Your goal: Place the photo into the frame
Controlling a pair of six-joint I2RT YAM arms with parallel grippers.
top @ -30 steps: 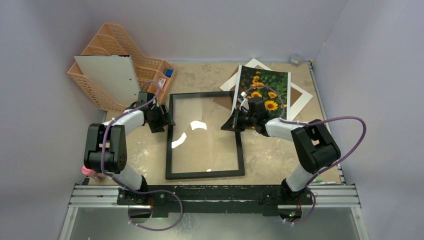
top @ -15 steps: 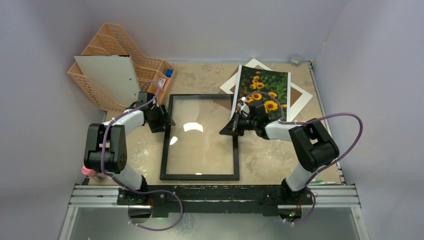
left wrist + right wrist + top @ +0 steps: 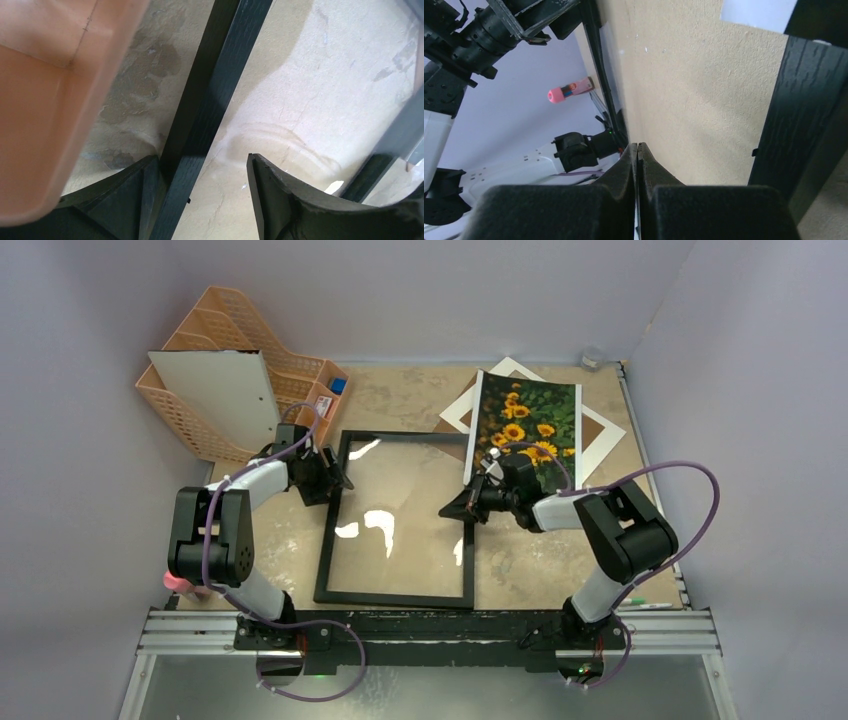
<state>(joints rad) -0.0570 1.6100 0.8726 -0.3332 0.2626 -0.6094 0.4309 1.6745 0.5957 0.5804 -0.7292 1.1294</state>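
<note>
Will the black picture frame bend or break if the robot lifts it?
Probably stiff, not floppy: the frame has straight black bars. Likely breakable: bright glare shows a glass pane in it. It may also slide easily on the flat table.

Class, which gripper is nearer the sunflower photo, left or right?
Right. The right gripper sits at the right side of the frame, just short of the photo; the left gripper is across the frame, at its left side.
</note>
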